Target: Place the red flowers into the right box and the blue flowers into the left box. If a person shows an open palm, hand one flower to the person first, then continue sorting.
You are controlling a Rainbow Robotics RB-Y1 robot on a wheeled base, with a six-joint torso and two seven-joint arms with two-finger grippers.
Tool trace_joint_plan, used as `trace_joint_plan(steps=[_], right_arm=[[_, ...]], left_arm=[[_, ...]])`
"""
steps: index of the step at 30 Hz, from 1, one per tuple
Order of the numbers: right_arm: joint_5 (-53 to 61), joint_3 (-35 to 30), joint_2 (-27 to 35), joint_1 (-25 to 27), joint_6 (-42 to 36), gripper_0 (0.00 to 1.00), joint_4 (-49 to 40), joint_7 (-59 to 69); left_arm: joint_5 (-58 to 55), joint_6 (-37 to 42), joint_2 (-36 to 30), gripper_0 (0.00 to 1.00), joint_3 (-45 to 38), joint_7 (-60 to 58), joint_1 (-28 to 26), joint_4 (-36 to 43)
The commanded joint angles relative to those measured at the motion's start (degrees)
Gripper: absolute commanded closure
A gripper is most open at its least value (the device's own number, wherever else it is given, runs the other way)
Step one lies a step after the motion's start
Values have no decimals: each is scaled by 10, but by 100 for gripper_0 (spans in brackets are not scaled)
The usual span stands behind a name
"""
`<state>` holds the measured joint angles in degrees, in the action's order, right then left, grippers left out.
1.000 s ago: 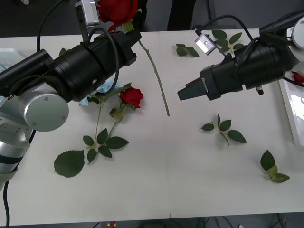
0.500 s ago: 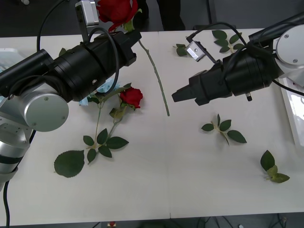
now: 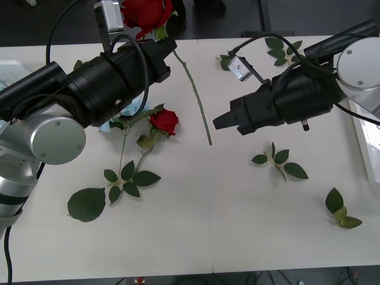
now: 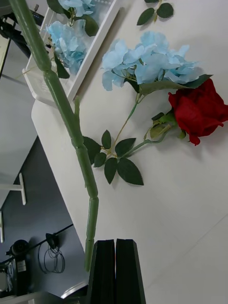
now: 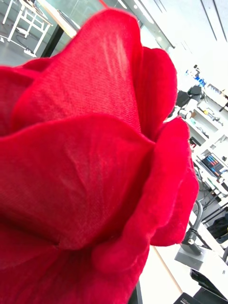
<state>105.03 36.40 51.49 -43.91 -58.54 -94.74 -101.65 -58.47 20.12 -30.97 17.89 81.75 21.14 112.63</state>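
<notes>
Two arms work my table: the left gripper (image 3: 159, 43) holds a red rose (image 3: 145, 13) raised at the far edge, its stem (image 3: 196, 101) trailing down, while the right gripper (image 3: 218, 122), fingers pressed together, hovers beside that stem. Another rose (image 3: 164, 122) lies left of centre.

Woven cloth petals on the red rose (image 5: 95, 156); matt white table (image 3: 237, 225).

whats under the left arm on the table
A blue flower lies there beside a red rose, their stems crossing. In the front view the left arm covers most of the blue bloom.
</notes>
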Motion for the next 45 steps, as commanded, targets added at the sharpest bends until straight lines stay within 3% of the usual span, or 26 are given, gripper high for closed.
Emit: trace_joint_plan(steps=[1,2,3,4,5,8,11,17,36,38,41,44,45], right_arm=[[-21,-4,-12,5,8,100,-33,37],[-22,-4,-11,4,8,100,-33,38],[-24,-4,-10,4,11,89,-31,36],[-24,-4,-10,4,12,70,-28,36],[-19,-12,-7,4,12,41,-23,37],[-1,-26,-6,4,-9,11,-4,30],[11,-48,-5,4,-35,0,4,23],[20,-59,-3,5,-67,0,-18,21],[-63,-55,-86,28,-39,0,-28,63],[-65,-55,-87,28,-36,14,-28,66],[-65,-55,-88,28,-37,65,-28,68],[-69,-55,-89,30,-37,98,-28,73],[-73,-55,-89,30,-37,100,-28,75]], left_arm=[[5,-9,4,100,6,-12,23,9],[5,-9,4,100,6,-12,23,9],[5,-9,4,100,6,-12,23,9],[5,-9,4,100,6,-12,23,9],[5,-9,4,100,6,-12,23,9],[5,-9,4,100,6,-12,23,9],[5,-9,4,100,6,-12,23,9],[5,-9,4,100,6,-12,23,9],[5,-9,4,100,6,-12,23,9],[5,-9,4,100,6,-12,23,9],[5,-9,4,100,6,-12,23,9],[5,-9,4,100,6,-12,23,9],[5,-9,4,100,6,-12,23,9]])
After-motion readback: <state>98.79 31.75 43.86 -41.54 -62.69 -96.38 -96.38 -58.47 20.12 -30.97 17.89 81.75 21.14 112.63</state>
